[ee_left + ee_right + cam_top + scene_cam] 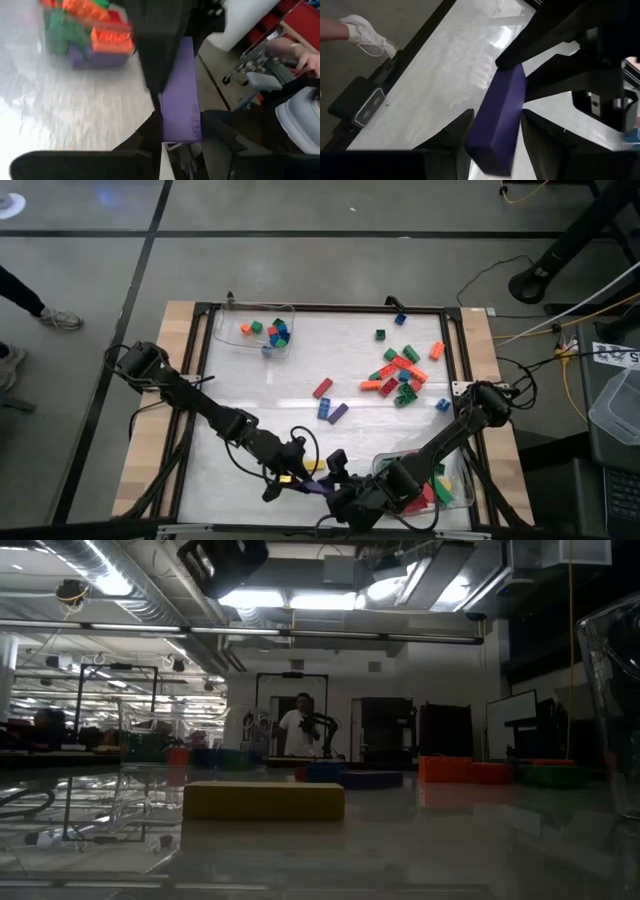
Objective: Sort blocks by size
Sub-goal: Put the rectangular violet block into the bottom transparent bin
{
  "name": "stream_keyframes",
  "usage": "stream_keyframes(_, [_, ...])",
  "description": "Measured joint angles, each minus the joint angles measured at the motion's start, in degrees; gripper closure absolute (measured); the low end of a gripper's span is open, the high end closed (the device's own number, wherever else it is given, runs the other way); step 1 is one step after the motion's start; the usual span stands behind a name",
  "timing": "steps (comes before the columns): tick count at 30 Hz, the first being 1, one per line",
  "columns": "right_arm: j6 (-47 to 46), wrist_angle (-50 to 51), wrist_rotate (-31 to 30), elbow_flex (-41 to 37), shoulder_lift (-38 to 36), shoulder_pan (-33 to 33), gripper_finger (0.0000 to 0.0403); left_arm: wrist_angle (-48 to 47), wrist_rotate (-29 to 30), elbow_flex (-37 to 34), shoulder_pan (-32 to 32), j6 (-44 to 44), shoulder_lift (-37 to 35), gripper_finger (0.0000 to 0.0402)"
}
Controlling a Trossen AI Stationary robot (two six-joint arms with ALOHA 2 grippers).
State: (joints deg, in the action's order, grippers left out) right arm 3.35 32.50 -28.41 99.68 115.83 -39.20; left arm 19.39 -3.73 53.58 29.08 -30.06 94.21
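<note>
Item in hand: a long purple block (181, 95), held at once by both grippers above the near edge of the worktop (300, 370), close to the middle of that edge.
Left gripper (298, 477): fingers (150, 127) narrowly parted and clamped on one end of the purple block.
Right gripper (345, 488): fingers (457, 130) about half open, pressing either side of the block's other end.
Stage, as judged: a hand-over between arms, neither side having let go.
Near right tray (455, 470): clear, at the near right corner; holds red, green and orange blocks, partly hidden by the right arm.
Far left tray (290, 315): clear, by the far edge towards the left; holds a few short blocks (275, 333) in orange, green, red and blue.
Unsorted pile (402, 370): mixed colours, on the right half of the worktop, well apart from both trays.
Strays: a red block (322, 388), a blue block (324, 408) and another purple block (338, 413) near the centre; a yellow block (263, 800) lying flat near the near edge.
Risk: both pairs of fingers share one short piece; if either arm pulls before the other lets go, the block may twist out and drop off the near edge.
Risk: the grippers stand close together, so a careless swing could knock the near right tray.
</note>
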Motion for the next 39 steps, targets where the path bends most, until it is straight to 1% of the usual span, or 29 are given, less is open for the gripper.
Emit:
stream_keyframes(2, [0.01,-0.15,-0.35,0.0,0.0,0.0,0.0247,0.42,-0.03,0.0,-0.02,0.31,0.0,0.0314])
stream_keyframes(4, [-0.02,-0.49,-0.48,0.0,0.0,-0.01,0.0264,0.27,-0.12,0.0,-0.02,0.3,0.0,0.0305])
stream_keyframes(9, [-0.01,-1.3,-0.76,0.0,0.0,-0.01,0.0351,-0.08,-0.22,0.0,0.0,0.44,0.0,0.027])
stream_keyframes(10, [-0.09,-1.33,-0.6,0.0,0.0,-0.09,0.0354,-0.05,-0.2,0.0,0.0,0.32,0.0,0.0265])
stream_keyframes(12, [-0.6,-1.27,-0.34,0.0,0.0,-0.22,0.0354,-0.1,-0.2,0.0,0.06,0.71,0.0,0.0254])
stream_keyframes(14, [-3.55,-0.58,1.13,0.18,0.0,-0.24,0.0354,-0.35,-0.16,0.0,0.11,1.92,0.0,0.0245])
stream_keyframes(18, [-12.07,8.18,8.3,3.73,0.02,-0.22,0.0349,-1.37,-0.11,0.0,0.09,3.27,0.0,0.0227])
stream_keyframes(22, [-21.66,22.6,15.68,8.09,0.03,-0.56,0.035,-2.79,-0.11,-0.01,0.09,5.27,0.0,0.0219])
stream_keyframes(26, [-31.89,36.92,20.7,11.71,-0.02,-1.6,0.035,-4.09,-0.11,-0.02,0.11,6.5,-0.04,0.0218])
stream_keyframes(31, [-42.64,50.76,21.98,13.99,-0.06,-4.67,0.0349,-4.39,-0.11,-0.02,0.11,6.5,-0.04,0.0218])
stream_keyframes(34, [-46.74,56.25,21.98,14.14,-0.04,-6.51,0.0347,-4.4,-0.11,-0.02,0.11,6.51,-0.04,0.0218])
stream_keyframes(36, [-48.35,57.81,21.9,14.06,-0.04,-7.5,0.0343,-4.43,-0.11,-0.02,0.11,6.5,-0.04,0.0218])
stream_keyframes(39, [-52.35,57.41,20.0,13.54,-0.03,-8.22,0.0325,-5.08,-0.11,-0.02,0.11,6.5,-0.04,0.0218])
